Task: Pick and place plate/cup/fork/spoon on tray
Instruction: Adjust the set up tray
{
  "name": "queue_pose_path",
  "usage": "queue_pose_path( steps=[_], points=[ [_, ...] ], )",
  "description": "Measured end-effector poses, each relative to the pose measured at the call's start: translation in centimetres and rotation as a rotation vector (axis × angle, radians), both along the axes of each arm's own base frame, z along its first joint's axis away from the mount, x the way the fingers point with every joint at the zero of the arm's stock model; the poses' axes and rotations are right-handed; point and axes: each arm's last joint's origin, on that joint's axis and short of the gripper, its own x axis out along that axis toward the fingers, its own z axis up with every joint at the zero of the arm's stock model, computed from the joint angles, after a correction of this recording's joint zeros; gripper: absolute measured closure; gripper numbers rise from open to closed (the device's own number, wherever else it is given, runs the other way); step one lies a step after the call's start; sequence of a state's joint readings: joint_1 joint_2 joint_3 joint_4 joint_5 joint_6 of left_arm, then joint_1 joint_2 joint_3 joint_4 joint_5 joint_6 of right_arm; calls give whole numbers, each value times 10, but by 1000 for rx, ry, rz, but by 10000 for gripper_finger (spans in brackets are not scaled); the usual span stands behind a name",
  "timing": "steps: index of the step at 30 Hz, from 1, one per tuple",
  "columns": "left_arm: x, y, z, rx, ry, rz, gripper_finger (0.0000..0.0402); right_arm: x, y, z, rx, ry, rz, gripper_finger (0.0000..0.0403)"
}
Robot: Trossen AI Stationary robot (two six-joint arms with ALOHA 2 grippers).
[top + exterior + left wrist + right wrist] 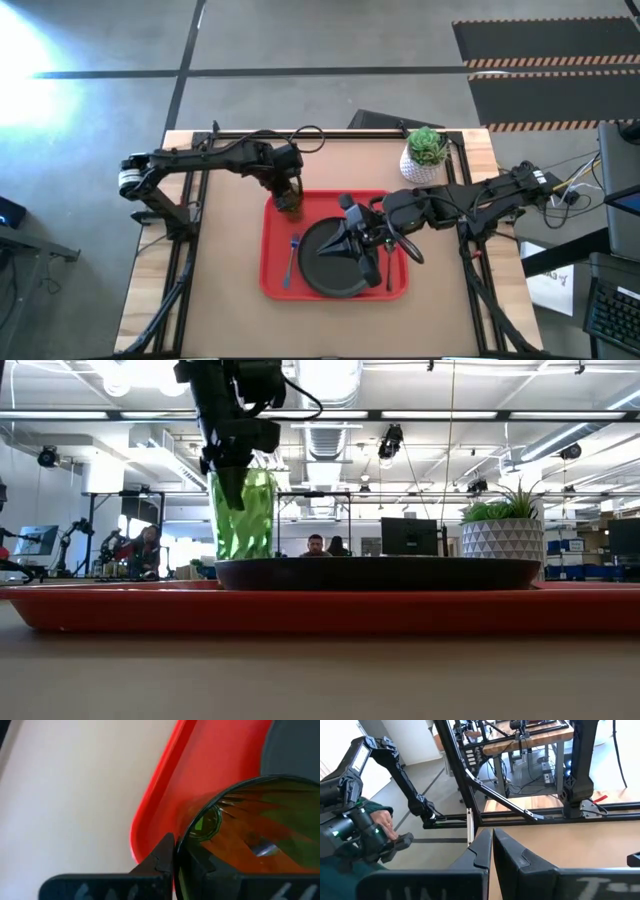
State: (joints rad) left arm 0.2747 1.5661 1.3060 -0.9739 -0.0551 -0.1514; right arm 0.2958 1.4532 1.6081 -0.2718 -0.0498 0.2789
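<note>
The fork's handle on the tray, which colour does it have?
Light blue, seen best in the high view: the fork lies on the red tray, beside the plate.

Spoon mostly visible beside right end effector; cup cut off by edge.

light was bright and even. strong glare washed the floor far behind the left gripper. ceiling strip lights burned above it. the cup showed blurred, close against that gripper's fingers.
</note>
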Motion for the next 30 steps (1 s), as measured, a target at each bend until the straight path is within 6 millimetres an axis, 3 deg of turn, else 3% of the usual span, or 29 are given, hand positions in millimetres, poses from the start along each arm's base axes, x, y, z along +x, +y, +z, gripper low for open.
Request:
queue_pose_path(
  steps=[15,30],
  points=[
    [2,1,2,7,-25,10,400,0,1,0,-2,0,2,394],
    [2,1,2,6,-26,12,330,0,1,0,-1,1,2,394]
  ],
)
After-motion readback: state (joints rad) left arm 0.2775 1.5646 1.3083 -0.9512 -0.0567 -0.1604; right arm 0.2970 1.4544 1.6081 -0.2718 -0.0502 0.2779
